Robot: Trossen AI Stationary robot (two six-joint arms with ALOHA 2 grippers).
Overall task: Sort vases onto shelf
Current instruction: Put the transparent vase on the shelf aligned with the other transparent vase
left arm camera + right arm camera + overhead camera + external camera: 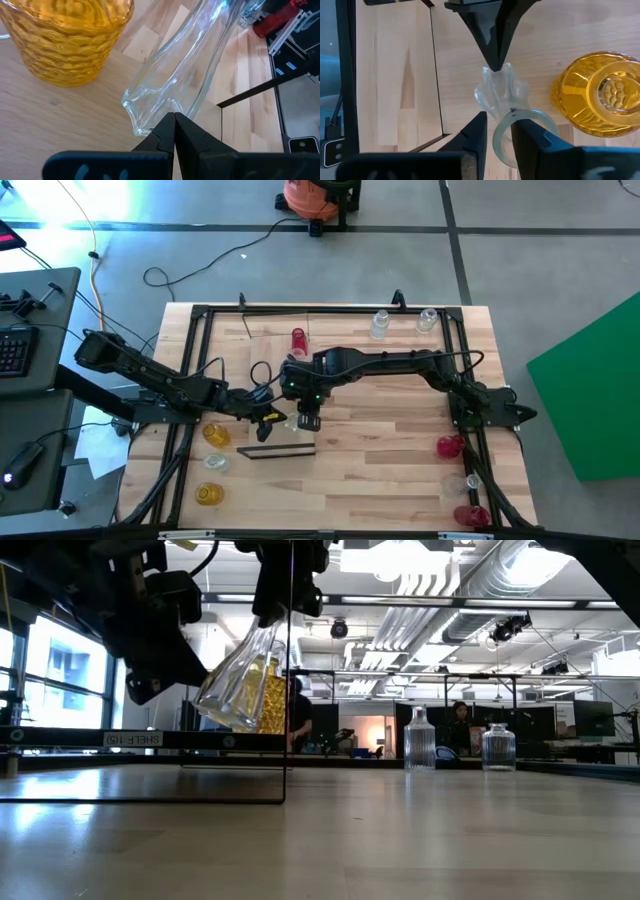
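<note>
Two tools met at one tall clear glass vase [502, 100]: right tool [498, 131] loosely around its neck, left tool [174, 125] shut, tip touching its wavy base.

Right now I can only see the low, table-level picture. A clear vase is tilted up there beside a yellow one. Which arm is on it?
Observer: Seen from above, it's the right gripper. That arm reaches across from the table's right side and sits at the clear vase's round rim.
Operator: What is the other arm doing?
Observer: The left gripper is shut, and its tip is against the wavy end of the same vase.
Operator: Are there vases I'm missing?
Observer: Yes, a red vase stands near the table's right edge.
</note>
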